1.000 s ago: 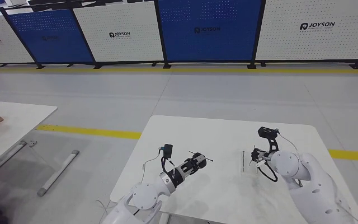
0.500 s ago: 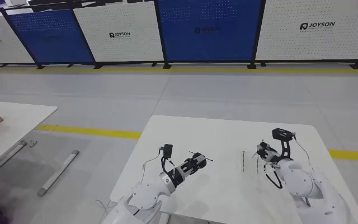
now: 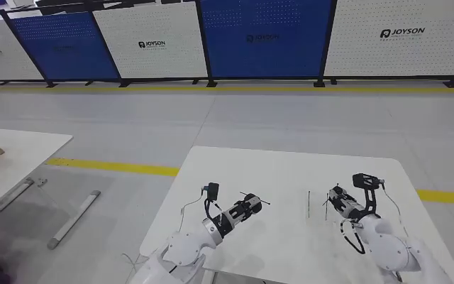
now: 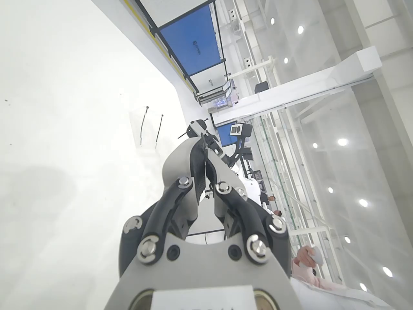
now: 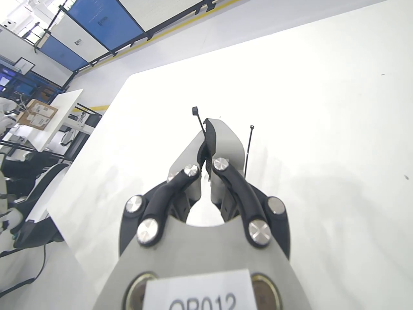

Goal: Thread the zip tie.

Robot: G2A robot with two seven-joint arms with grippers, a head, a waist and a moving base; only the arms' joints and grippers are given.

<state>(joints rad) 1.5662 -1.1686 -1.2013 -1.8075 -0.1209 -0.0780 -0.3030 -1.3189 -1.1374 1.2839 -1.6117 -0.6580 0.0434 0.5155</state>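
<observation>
Clearly, both pincers were clenched. The left pincer [image 4: 201, 135] hung over the near left part of the white table [image 5: 322, 98]. Its fingers were pressed together on a thin black strip [image 3: 264, 202] that stuck out to either side of the tips. It looked like a zip tie, though it was too fine to be sure. The right pincer [image 5: 207, 127], well apart on the right side of the table, gripped a second zip tie [image 5: 198, 118], whose square head poked out beyond the fingertips. A spare zip tie [image 5: 248, 149] lay flat on the table just left of the right pincer, between the two arms.
</observation>
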